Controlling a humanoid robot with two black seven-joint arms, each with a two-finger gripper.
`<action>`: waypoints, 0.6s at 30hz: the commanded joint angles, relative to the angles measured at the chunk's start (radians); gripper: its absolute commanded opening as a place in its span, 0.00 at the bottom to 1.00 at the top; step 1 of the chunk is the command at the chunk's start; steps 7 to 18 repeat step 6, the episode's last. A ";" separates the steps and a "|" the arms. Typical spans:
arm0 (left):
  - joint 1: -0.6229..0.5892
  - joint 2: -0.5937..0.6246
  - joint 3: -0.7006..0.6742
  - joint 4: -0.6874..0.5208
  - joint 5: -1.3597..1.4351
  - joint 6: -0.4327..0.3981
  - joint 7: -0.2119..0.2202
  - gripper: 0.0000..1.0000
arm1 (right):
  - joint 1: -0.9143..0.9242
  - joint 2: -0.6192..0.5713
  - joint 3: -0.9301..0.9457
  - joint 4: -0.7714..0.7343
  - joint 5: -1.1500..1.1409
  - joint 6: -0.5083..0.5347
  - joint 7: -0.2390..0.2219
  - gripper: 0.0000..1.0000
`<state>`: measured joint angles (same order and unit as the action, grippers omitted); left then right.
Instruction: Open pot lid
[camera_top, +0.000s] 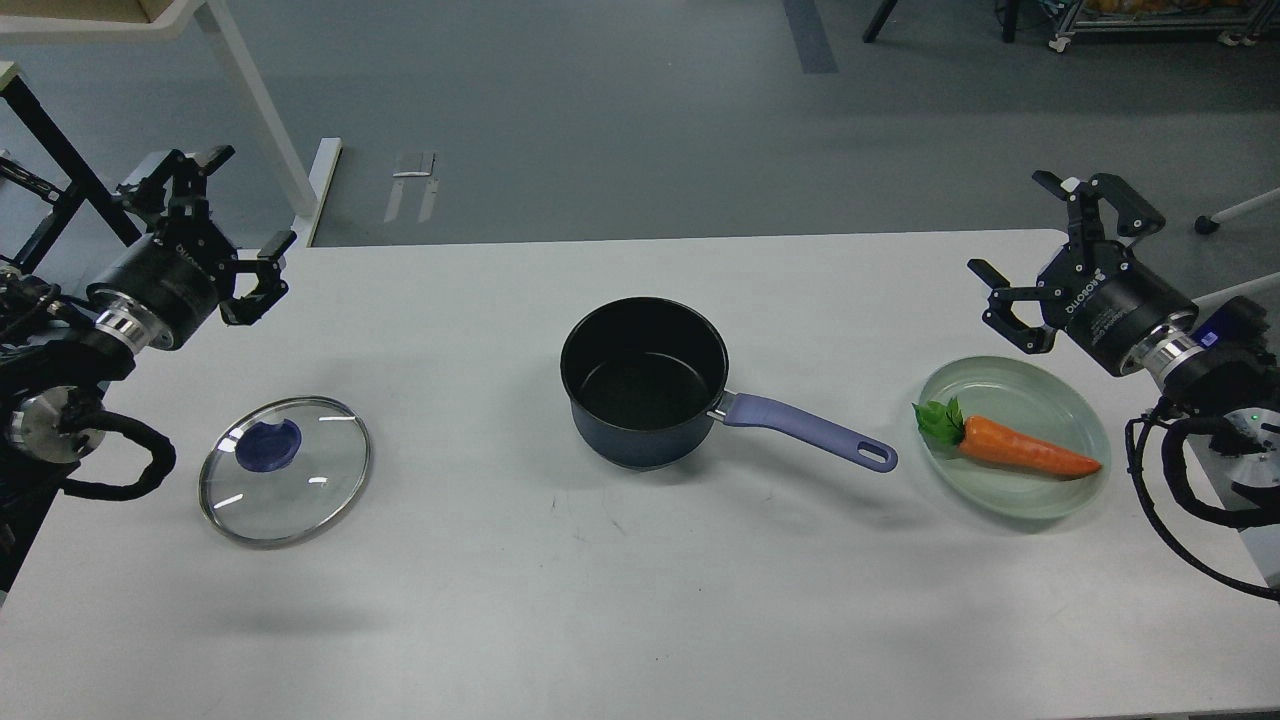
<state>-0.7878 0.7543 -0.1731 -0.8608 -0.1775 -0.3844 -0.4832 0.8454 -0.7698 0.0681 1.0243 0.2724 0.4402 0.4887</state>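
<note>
A dark blue pot (644, 385) with a purple handle (810, 432) stands uncovered in the middle of the white table (620, 600). Its glass lid (284, 470) with a blue knob lies flat on the table at the left, apart from the pot. My left gripper (235, 215) is open and empty above the table's far left corner, well behind the lid. My right gripper (1050, 235) is open and empty at the far right, above and behind the plate.
A pale green plate (1040, 400) at the right holds an orange toy carrot (1005, 447) with green leaves. Beyond the table is grey floor, with a white table leg (265, 120) at the back left.
</note>
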 joint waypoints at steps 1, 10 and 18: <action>0.018 -0.012 -0.025 0.002 0.000 -0.001 0.000 0.99 | -0.025 0.026 0.016 -0.006 0.001 0.000 0.000 0.99; 0.039 -0.013 -0.048 0.000 0.001 -0.001 0.000 0.99 | -0.037 0.035 0.036 -0.003 -0.009 0.000 0.000 0.99; 0.039 -0.013 -0.048 0.000 0.001 -0.001 0.000 0.99 | -0.037 0.035 0.036 -0.003 -0.009 0.000 0.000 0.99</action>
